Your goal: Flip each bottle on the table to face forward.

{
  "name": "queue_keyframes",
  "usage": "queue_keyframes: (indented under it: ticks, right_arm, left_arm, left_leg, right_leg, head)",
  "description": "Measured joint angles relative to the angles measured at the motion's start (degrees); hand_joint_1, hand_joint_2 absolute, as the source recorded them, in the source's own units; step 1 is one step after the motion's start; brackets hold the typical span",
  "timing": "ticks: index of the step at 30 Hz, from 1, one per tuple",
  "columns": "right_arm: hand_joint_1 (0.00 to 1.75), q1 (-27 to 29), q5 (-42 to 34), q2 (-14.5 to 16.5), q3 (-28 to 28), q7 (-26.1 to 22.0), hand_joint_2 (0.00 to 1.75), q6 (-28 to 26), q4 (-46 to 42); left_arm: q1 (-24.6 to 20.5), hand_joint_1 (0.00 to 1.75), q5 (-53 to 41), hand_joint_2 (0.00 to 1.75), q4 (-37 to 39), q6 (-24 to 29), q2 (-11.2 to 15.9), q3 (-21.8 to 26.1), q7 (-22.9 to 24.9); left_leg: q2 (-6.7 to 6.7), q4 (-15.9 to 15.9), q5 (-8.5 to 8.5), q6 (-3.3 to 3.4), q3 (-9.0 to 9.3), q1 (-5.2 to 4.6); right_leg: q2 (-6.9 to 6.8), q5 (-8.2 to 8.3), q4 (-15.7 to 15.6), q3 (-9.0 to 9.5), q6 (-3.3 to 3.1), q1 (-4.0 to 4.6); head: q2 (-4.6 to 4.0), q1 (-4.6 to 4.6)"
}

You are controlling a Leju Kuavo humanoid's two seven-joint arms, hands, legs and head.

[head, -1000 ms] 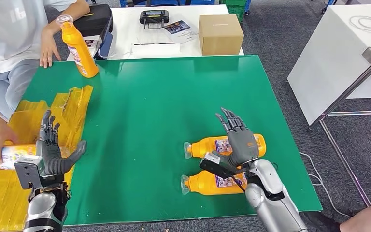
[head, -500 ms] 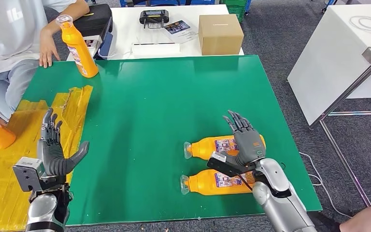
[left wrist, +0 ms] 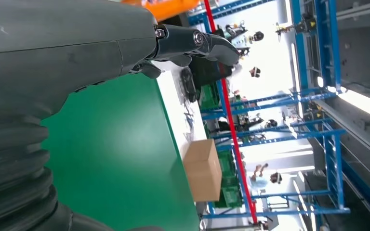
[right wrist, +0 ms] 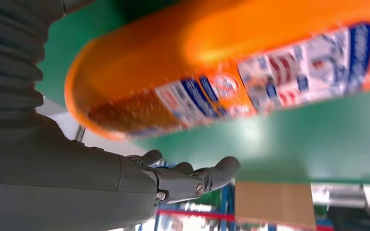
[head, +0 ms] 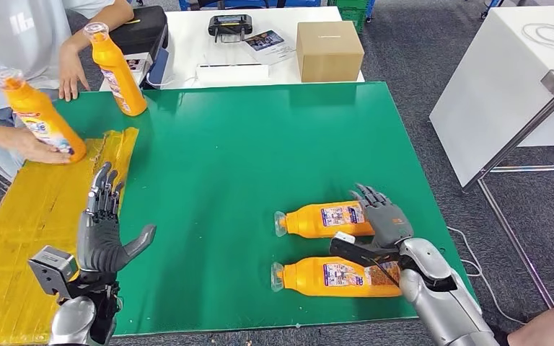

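Two orange bottles lie on their sides on the green table (head: 245, 144), caps pointing left: a far bottle (head: 322, 218) and a near bottle (head: 339, 276). My right hand (head: 382, 218) hovers at the base end of the far bottle with its fingers stretched out, holding nothing. In the right wrist view the bottle (right wrist: 231, 72) passes close by the straight fingers (right wrist: 188, 180). My left hand (head: 106, 232) is raised at the table's left side, fingers apart and empty. A person's hand steadies a tilted bottle (head: 40, 119) at far left. Another bottle (head: 115, 68) stands upright at the back left.
A yellow taped sheet (head: 22, 238) covers the table's left end. Behind it, a white table carries a cardboard box (head: 330, 50), a black case (head: 141, 29) and a controller (head: 229, 25). The person sits at the back left. Another white table (head: 505, 79) stands to the right.
The person has lifted the bottle from beside my left hand and set it down at the far left. My left hand moved right. My right hand drew back toward the bottles' base ends.
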Motion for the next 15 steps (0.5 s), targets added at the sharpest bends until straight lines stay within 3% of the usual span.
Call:
queue_keyframes:
  ticks: [9, 15]
  right_arm:
    - [0.00, -3.67, -1.18, -0.24, 0.45, -1.32, 1.75, 1.64, 7.17]
    - [0.00, -5.89, 1.49, 0.67, 1.43, 1.10, 1.75, -0.66, 11.47]
  left_arm:
    - [0.03, 0.00, -0.15, 1.75, -1.57, 1.00, 0.00, -3.92, -0.74]
    - [0.16, 0.00, -0.50, 1.75, -3.08, 2.02, 0.02, -6.15, -0.91]
  left_leg:
    - [0.01, 0.00, 0.01, 0.01, 0.03, 0.03]
    - [0.02, 0.00, 0.01, 0.01, 0.06, 0.02]
  right_leg:
    - [0.00, 0.00, 0.00, 0.03, 0.00, 0.02]
    - [0.00, 0.00, 0.00, 0.07, 0.00, 0.02]
  head:
    - [0.00, 0.02]
    - [0.00, 0.02]
